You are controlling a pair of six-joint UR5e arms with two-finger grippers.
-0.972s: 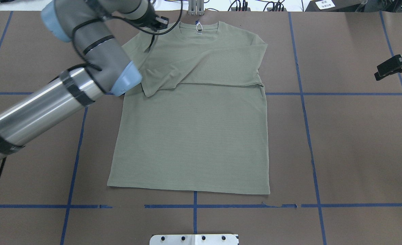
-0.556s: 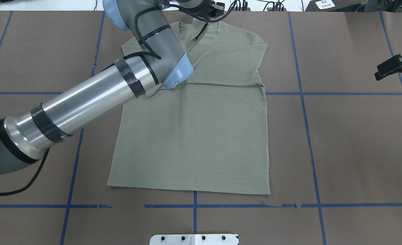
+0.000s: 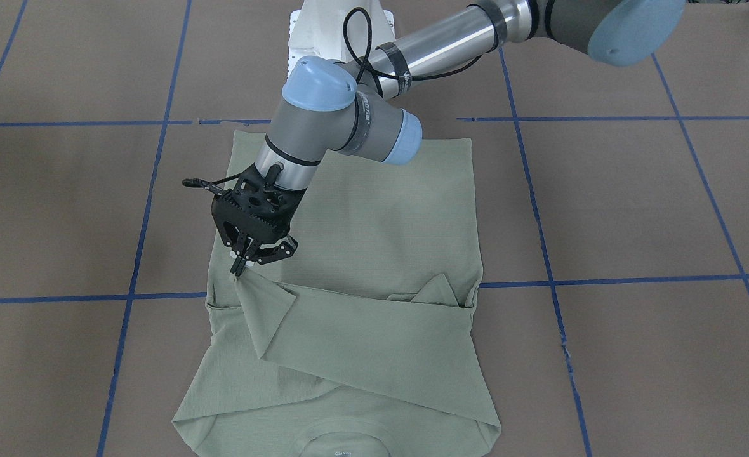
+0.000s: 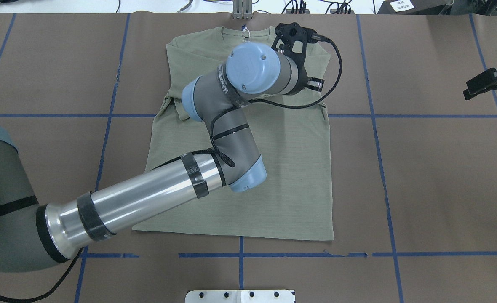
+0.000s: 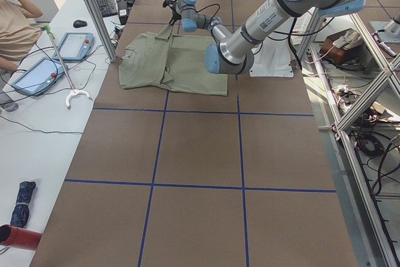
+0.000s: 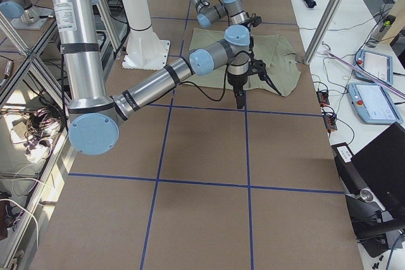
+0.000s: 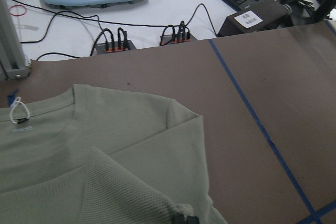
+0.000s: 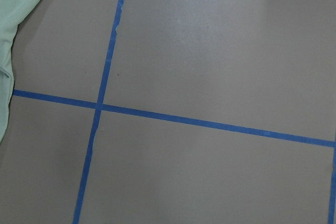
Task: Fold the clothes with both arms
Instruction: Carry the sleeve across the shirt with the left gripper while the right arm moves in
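A pale sage-green ribbed knit shirt (image 4: 290, 168) lies flat in the middle of the brown bench (image 4: 442, 176), which is marked with blue tape lines. Its collar is at the far side and both long sleeves are crossed over the chest. The left black two-finger gripper (image 3: 242, 265) is pinched tight on the cuff (image 3: 242, 279) of one sleeve, at the shirt's right edge. The right black gripper (image 4: 469, 89) hangs well off to the right over the bench; it is open. The knit looks light, limp and stretchy, and likely to sag and crease. Cuffs, hem corners and shoulder seams seem the best places to hold it.
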